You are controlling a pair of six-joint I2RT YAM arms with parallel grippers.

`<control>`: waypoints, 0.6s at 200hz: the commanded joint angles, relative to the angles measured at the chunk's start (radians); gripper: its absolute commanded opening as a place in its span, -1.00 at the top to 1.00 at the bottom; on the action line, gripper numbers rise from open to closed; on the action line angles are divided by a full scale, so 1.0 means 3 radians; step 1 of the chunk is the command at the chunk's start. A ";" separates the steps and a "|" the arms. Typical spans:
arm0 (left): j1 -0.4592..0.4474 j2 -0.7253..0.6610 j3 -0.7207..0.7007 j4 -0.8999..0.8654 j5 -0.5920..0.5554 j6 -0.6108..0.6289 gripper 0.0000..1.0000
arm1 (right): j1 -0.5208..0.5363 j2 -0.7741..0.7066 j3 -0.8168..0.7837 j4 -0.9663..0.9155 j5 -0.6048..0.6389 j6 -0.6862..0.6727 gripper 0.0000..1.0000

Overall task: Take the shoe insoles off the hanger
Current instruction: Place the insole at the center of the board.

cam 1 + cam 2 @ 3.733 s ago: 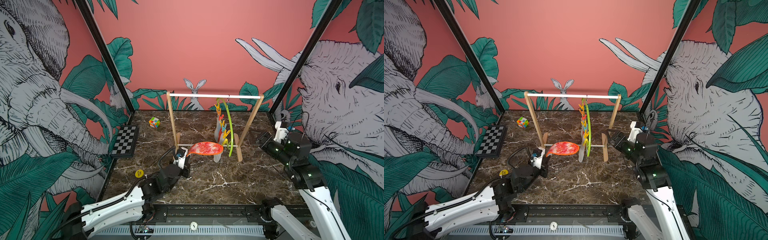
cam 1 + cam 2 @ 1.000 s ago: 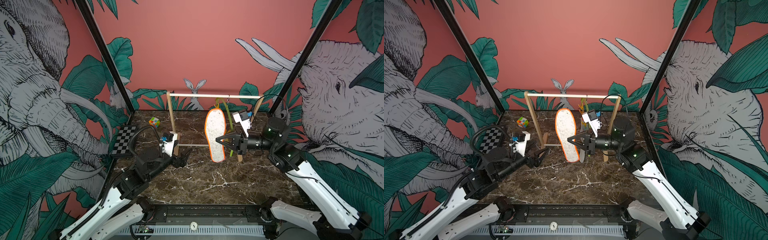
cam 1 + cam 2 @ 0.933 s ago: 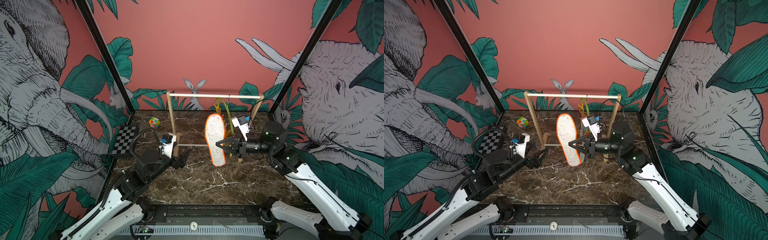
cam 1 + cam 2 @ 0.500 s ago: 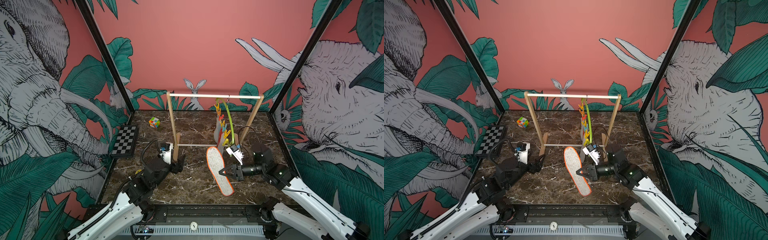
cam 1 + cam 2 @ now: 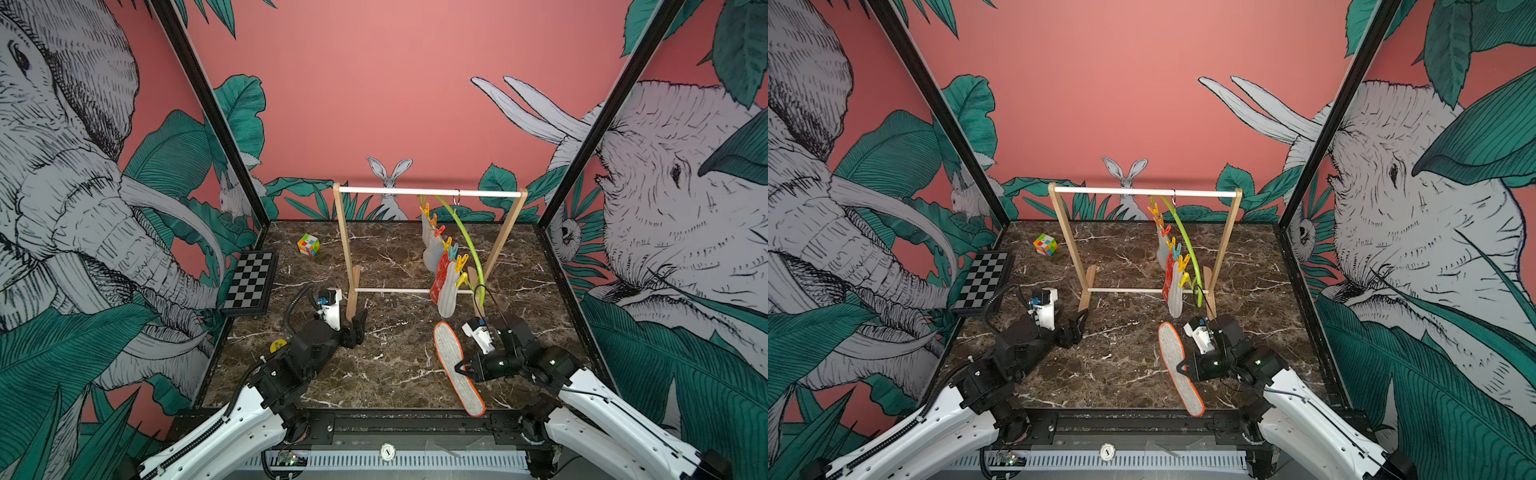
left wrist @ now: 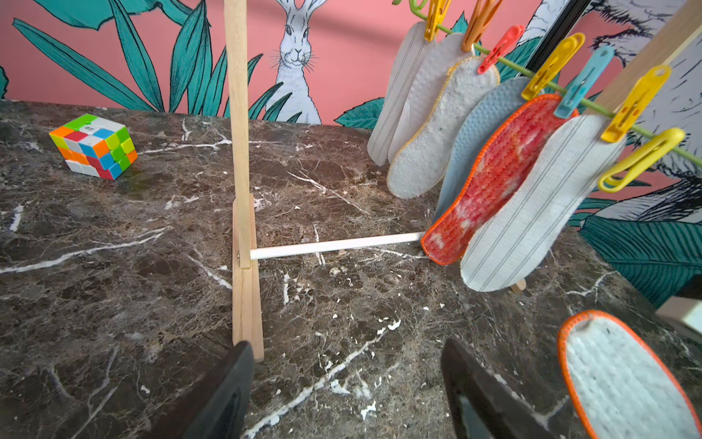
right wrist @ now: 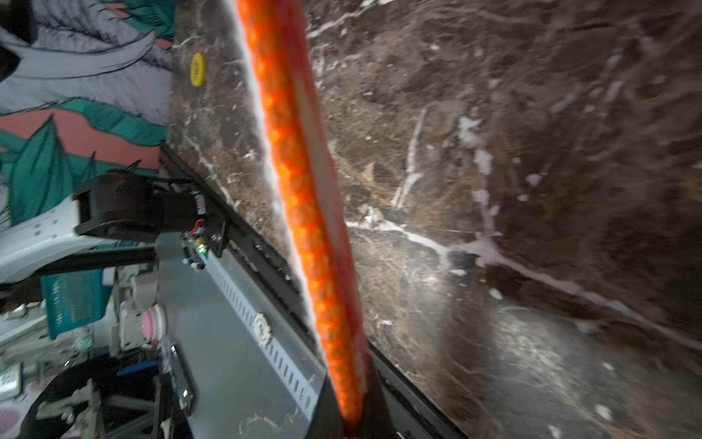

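The dark veined marble table [image 5: 395,257] fills the floor of the booth, between pink walls printed with elephants and leaves. Low over its front part, right of centre in both top views, is the orange-edged insole [image 5: 446,345] [image 5: 1172,343], pale face up. Its long axis runs from upper left to lower right of the frame, and its lower end reaches past the table's front edge, over the black rail. Whether it touches the marble I cannot tell. The right gripper [image 5: 460,369] comes at it from the frame's right and is clamped on its long edge about midway; the right wrist view shows the orange rim [image 7: 304,213] edge-on, running away from the jaws. Setting it down probably calls for a shift up-frame first, so the whole length lands on the table. Above it in the frame, the lime-green hanger [image 5: 469,245] hangs on the wooden rack [image 5: 343,249] with six other insoles [image 6: 494,159] clipped in a row, nearer the right arm. The left gripper [image 5: 357,328] sits by the rack's left foot, jaws wide and empty.
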 commanded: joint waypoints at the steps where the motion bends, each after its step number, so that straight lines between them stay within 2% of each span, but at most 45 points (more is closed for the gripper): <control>1: -0.0030 0.0022 -0.0104 0.0176 0.0029 -0.0161 -0.58 | -0.0222 0.0070 0.0086 -0.0297 0.0444 0.0014 1.00; 44: -0.0138 0.0136 -0.0135 0.0334 -0.0010 -0.0169 -0.57 | -0.0783 0.0356 0.0332 -0.0671 0.0712 -0.0076 1.00; 69: -0.0190 0.0180 -0.0153 0.0391 -0.0031 -0.0162 -0.57 | -0.0863 0.0512 0.0571 -0.0938 0.1154 -0.0096 1.00; 120: -0.0216 0.0199 -0.0225 0.0498 -0.0031 -0.0175 -0.57 | -0.0913 0.0634 0.0631 -0.1107 0.1907 0.0197 1.00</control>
